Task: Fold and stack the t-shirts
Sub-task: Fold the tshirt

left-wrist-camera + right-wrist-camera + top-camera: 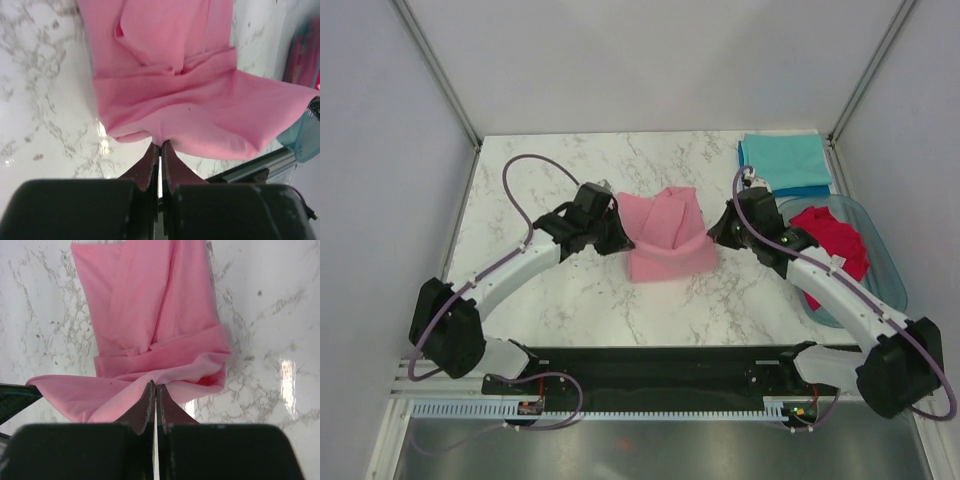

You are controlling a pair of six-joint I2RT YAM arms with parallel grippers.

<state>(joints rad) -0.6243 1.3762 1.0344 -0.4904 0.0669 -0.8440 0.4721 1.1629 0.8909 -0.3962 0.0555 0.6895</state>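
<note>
Viewing from the top external camera: pink t-shirt [668,235] lies mid-counter, partly folded, its near portion raised between the two arms. Left pincer [616,232] sits at the shirt's left edge, right pincer [720,228] at its right edge. Teal t-shirt [786,162] lies folded flat at the far right corner of the counter [550,290], with a blue edge showing beneath it. Crimson t-shirt [835,238] is bunched in the clear tub [885,262] along the right edge. Left wrist view: fingers are pressed together with a pinch of pink hem caught at the tips, so this pincer is closed on the cloth; the fabric spreads away in loose folds. Right wrist view: same picture, jaws closed on the opposite pink edge, the fabric draped and creased ahead of them. Handling judgement: the cloth is light, soft and limp, with no stiffness to hold a shape, and it sags wherever unsupported. Best taken at hems or corners, both sides together and kept taut, since a thin pinch could slip free.
</note>
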